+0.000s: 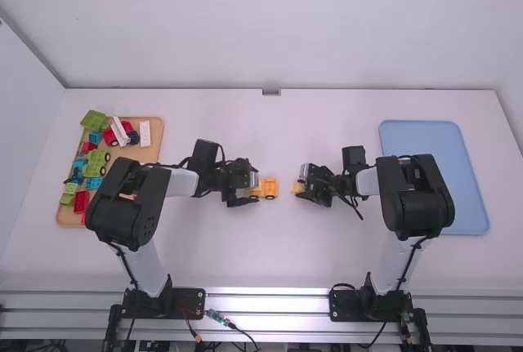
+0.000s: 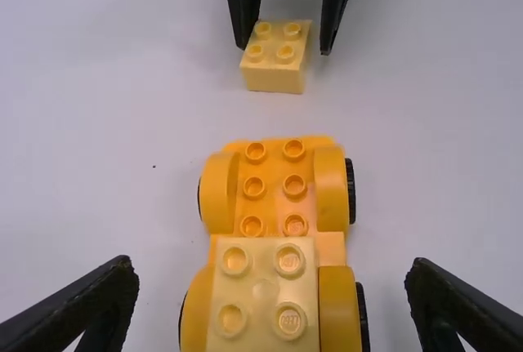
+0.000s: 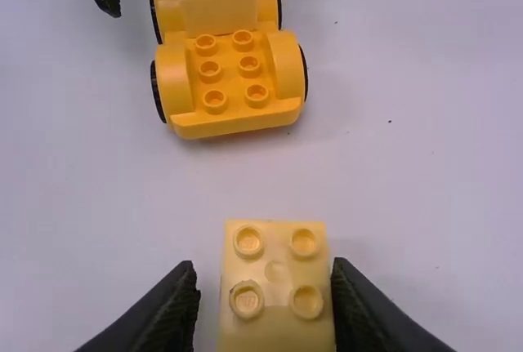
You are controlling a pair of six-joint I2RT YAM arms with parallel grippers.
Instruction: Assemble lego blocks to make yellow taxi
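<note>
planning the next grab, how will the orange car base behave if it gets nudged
The orange car base would probably roll, since wheels show along both sides. Its moulded studs and block-like body suggest stiff plastic that shouldn't flex. It sits low and wide, so tipping seems unlikely.

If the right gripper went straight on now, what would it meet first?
Likely the pale yellow brick between the open fingers of the right gripper, then the orange wheeled base beyond. The gripper points down at a slant.
</note>
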